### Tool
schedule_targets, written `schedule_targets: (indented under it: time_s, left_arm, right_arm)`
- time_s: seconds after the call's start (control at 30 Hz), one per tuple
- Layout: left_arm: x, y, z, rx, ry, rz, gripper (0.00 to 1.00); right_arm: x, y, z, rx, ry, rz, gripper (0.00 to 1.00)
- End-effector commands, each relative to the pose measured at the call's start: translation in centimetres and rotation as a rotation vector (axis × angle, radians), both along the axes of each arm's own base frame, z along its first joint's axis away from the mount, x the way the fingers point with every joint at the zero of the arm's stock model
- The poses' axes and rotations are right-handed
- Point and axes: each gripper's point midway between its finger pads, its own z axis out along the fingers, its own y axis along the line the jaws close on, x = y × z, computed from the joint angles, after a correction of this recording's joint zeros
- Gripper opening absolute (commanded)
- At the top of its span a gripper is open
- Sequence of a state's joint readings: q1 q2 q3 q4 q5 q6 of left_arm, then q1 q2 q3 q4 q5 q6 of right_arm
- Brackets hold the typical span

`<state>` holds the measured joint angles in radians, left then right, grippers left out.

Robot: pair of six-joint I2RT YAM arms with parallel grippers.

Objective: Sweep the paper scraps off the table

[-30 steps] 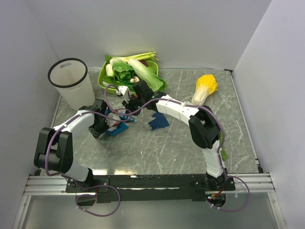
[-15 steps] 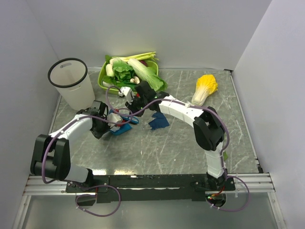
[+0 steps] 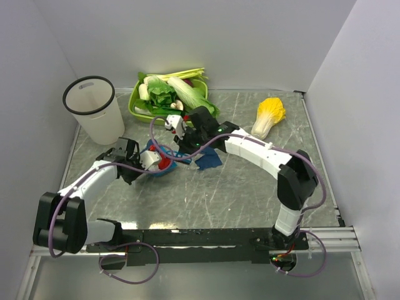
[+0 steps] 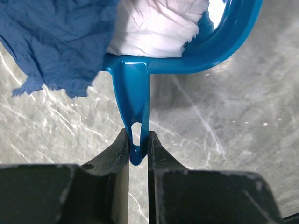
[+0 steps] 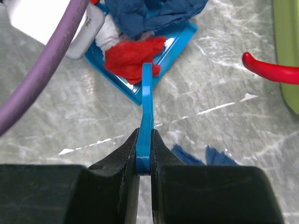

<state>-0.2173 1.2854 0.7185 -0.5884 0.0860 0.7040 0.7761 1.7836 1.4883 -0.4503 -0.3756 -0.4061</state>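
left gripper (image 4: 138,140) clamped on the dustpan (image 4: 224,42) handle, pan low on the table (image 5: 224,116) as catcher, right gripper (image 5: 145,137) pinching a blue sweeper (image 5: 147,93), lifted and moving away, the red scrap (image 5: 131,56) already in the pan; one blue scrap (image 3: 208,159) outside.

No legible txt — white tag (image 5: 88,31) print's blurred.

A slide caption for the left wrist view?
Left hand holds the dustpan by its handle; white scrap and dark blue scrap lie inside.
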Motion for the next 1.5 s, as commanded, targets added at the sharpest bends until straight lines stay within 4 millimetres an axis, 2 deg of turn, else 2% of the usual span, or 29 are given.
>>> schedule_targets:
  time_s: [0.0,0.13,0.27,0.37,0.5,0.6,0.93,1.03,1.07,1.2,1.27,1.37,1.47]
  left_arm:
    - [0.4,-2.0,1.5,-0.098,-0.088,-0.107,0.01]
    - [0.3,-2.3,2.1,-0.111,-0.114,-0.135,0.01]
    - [-0.2,-2.5,2.8,-0.12,-0.11,-0.154,0.01]
    - [-0.3,-2.6,3.6,-0.13,-0.131,-0.164,0.01]
    - [-0.8,-2.9,4.3,-0.146,-0.142,-0.179,0.01]
    - [-1.3,-2.9,4.5,-0.153,-0.117,-0.185,0.01]
    - [-0.9,-2.2,7.4,-0.128,-0.153,-0.142,0.01]
    - [-1.3,-0.6,7.8,-0.054,-0.133,-0.085,0.01]
    - [-2.3,0.4,7.4,-0.022,-0.083,-0.062,0.01]
    - [-4.0,3.7,8.3,0.05,-0.043,0.032,0.01]
    - [-4.9,5.6,8.9,0.085,-0.052,0.077,0.01]
    - [-6.0,8.0,8.9,0.134,-0.045,0.136,0.01]
    - [-7.5,9.8,8.2,0.154,0.016,0.187,0.01]
  right_arm:
    - [-0.8,-1.0,4.4,0.072,-0.056,0.007,0.0]
    - [-0.8,-2.6,5.3,0.056,-0.072,-0.025,0.0]
    - [0.5,-5.2,7.3,0.086,-0.084,-0.1,0.0]
    - [0.7,-6.7,8.3,0.106,-0.07,-0.146,0.0]
    - [1.2,-8.4,8.1,0.119,-0.052,-0.208,0.0]
    - [1.2,-9.0,7.8,0.129,-0.034,-0.236,0.0]
    - [2.0,-10.6,7.3,0.11,-0.054,-0.306,0.0]
    - [2.2,-10.6,7.2,0.111,-0.057,-0.304,0.0]
    - [2.2,-10.4,7.2,0.11,-0.052,-0.298,0.0]
    - [2.8,-9.7,7.5,0.124,-0.055,-0.29,0.0]
    - [3.2,-9.2,7.1,0.125,-0.042,-0.282,0.0]
    - [3.6,-7.7,6.6,0.133,-0.024,-0.265,0.0]
    - [3.8,-5.6,6.1,0.138,-0.014,-0.235,0.0]
